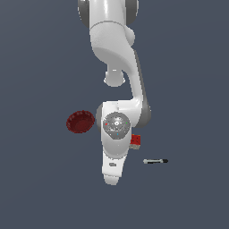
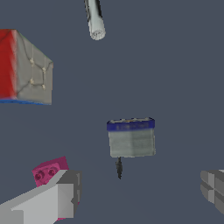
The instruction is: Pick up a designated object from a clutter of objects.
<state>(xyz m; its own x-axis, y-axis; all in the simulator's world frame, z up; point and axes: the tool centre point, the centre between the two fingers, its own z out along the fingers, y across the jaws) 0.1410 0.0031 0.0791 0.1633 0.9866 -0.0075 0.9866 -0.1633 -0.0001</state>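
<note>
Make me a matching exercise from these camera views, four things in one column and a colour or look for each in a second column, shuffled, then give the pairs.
Things:
1. bowl
2. marker
3. brick
4. small blocky item

Looks:
A. grey with a dark blue edge and a thin dark stub
B. pink with round studs
C. dark red and round
D. thin, black and white

Pairs: 1-C, 2-D, 3-B, 4-A

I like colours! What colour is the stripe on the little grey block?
Dark blue, along one edge of the grey block; clearest in the wrist view.
</note>
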